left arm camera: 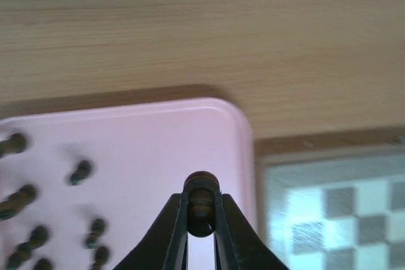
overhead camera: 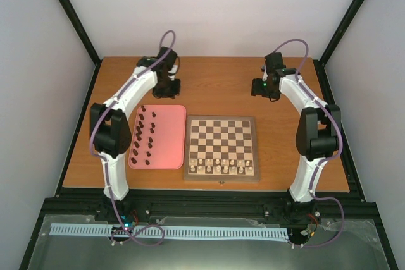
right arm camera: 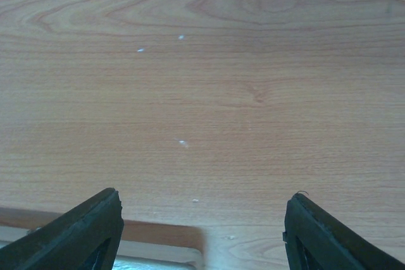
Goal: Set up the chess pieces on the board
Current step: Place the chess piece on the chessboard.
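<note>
Dark brown chess piece sits pinched in the clenched left end effector, whose arm reaches forward above the pink tray's far right corner. Other chess pieces stand on that tray, just left of the board. Beyond the board, the right end effector hangs over bare tabletop, fingers spread, grasping nothing.

Top view of the workspace. The left gripper hangs by the far right corner of a pink rounded rectangular tray. Small dark brown chess pieces stand in loose columns below and left of it. A square wooden checkered chessboard lies just beside the tray, with pale cream pieces on its two nearest rows, well apart from both grippers. The right gripper hangs over the brown wooden tabletop, beyond the board's far right corner.
</note>
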Controlling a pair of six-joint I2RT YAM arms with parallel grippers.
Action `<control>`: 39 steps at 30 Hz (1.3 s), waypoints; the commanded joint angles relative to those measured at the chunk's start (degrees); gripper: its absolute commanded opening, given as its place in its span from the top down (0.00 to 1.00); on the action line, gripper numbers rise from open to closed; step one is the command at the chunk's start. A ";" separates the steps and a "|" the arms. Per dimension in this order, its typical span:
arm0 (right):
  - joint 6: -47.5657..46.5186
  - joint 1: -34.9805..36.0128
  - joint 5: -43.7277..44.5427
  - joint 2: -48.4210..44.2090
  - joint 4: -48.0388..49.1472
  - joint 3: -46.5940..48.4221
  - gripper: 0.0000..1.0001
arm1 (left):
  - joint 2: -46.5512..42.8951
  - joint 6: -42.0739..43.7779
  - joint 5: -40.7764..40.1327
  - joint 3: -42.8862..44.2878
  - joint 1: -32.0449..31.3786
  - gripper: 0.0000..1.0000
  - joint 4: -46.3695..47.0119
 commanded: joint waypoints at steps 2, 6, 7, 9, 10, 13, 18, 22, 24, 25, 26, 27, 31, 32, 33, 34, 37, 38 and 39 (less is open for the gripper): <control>2.27 -4.31 -0.13 1.69 -0.83 1.31 0.30 | 1.18 6.93 8.71 5.22 -9.65 0.99 -0.51; 1.87 -6.23 1.83 2.37 -1.00 1.69 0.30 | 6.92 8.54 15.95 12.43 -13.86 0.99 -1.20; 1.68 -6.37 2.60 2.42 -1.14 1.76 0.30 | 8.84 8.94 16.41 14.99 -15.07 0.99 -1.80; 1.47 -6.44 3.50 2.44 -1.35 1.59 0.30 | 11.32 9.44 16.46 18.25 -17.78 0.99 -1.59; 1.45 -6.48 3.60 2.41 -1.37 1.41 0.30 | 12.17 9.17 16.80 18.99 -18.87 0.99 -0.92; 1.35 -6.48 3.38 2.43 -1.54 0.86 0.29 | 14.96 8.80 19.01 21.70 -21.66 0.99 -0.96; 0.25 -6.45 5.25 1.26 -1.35 -0.49 0.29 | 17.42 10.88 18.49 23.74 -26.96 0.99 -2.53; 0.25 -6.74 5.93 0.62 -0.97 -1.44 0.29 | 18.79 11.73 18.43 26.14 -30.73 0.99 -2.53; 0.31 -6.77 5.93 0.54 -0.70 -1.84 0.29 | 19.44 11.78 17.31 27.07 -32.07 0.99 -2.64; 0.32 -6.77 6.01 0.56 -0.68 -1.94 0.29 | 19.82 11.87 16.97 27.45 -32.57 0.99 -2.78; 0.27 -6.79 6.04 0.61 -0.55 -2.13 0.29 | 20.17 11.89 16.67 27.62 -32.89 0.99 -2.74; 0.24 -6.78 6.14 0.57 -0.44 -2.21 0.29 | 20.45 11.89 16.55 27.61 -33.13 0.99 -2.63; 0.06 -6.80 6.52 0.49 -0.24 -2.47 0.29 | 21.90 11.81 15.75 27.70 -33.61 0.99 -2.26; 0.03 -6.81 6.48 0.46 -0.24 -2.42 0.29 | 22.25 11.81 15.27 27.84 -33.69 0.99 -2.25; -0.01 -6.81 6.39 0.41 -0.23 -2.53 0.29 | 22.54 11.69 14.66 27.78 -33.70 0.99 -2.25; 0.05 -6.88 6.34 0.39 -0.16 -2.63 0.29 | 22.78 11.62 14.07 27.89 -33.69 0.99 -2.19; 0.05 -6.88 6.12 0.34 0.26 -3.10 0.29 | 23.48 11.11 12.23 27.91 -33.71 0.99 -1.47; 0.09 -6.90 6.07 0.36 0.42 -3.23 0.29 | 23.76 10.88 11.94 27.91 -33.71 0.99 -1.00; 0.11 -6.88 6.04 0.43 0.46 -3.36 0.29 | 24.08 10.78 11.86 27.97 -33.71 0.99 -0.68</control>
